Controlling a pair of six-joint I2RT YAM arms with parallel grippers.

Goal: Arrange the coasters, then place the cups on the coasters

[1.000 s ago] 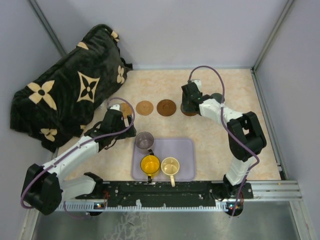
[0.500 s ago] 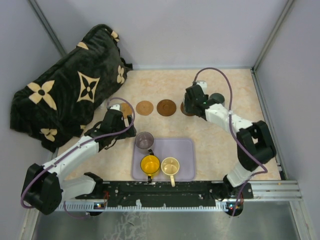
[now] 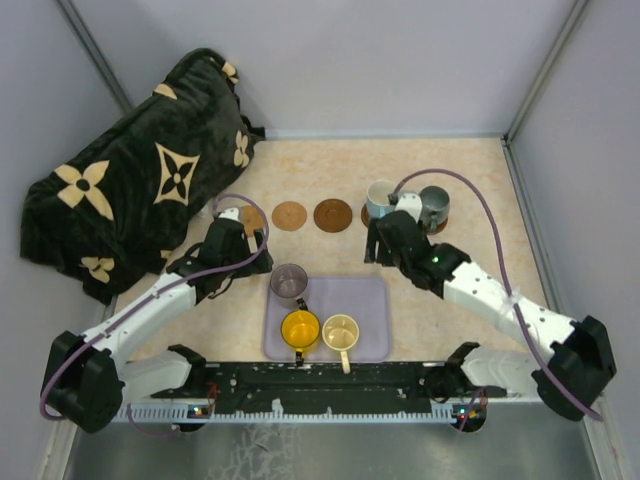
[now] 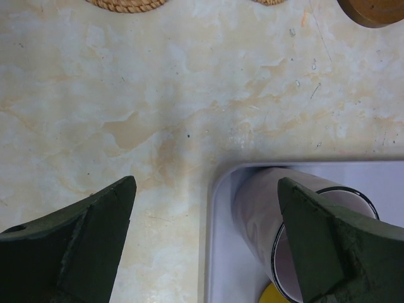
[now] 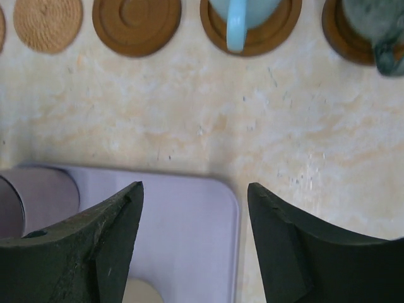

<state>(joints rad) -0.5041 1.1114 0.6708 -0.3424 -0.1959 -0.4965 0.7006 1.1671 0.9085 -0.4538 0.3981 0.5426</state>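
White arm links (image 3: 150, 300), black joints (image 3: 85, 385) — purple cables (image 3: 445, 173), dark-green gripper fingers (image 4: 69, 246).

Likely a lab: grey-panelled, metal-framed enclosure (image 3: 400, 60).

Past the matt dark fingers (image 5: 82, 252), a pale tan round coaster (image 5: 47, 22) looks coarsely woven; the dark brown round coaster (image 5: 136, 22) beside it, smooth ringed wood. Between the fingers, the lavender rectangular tray (image 5: 189, 214): sleek matt plastic.

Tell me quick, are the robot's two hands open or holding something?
Left gripper: open, holding nothing.
Right gripper: open, holding nothing.
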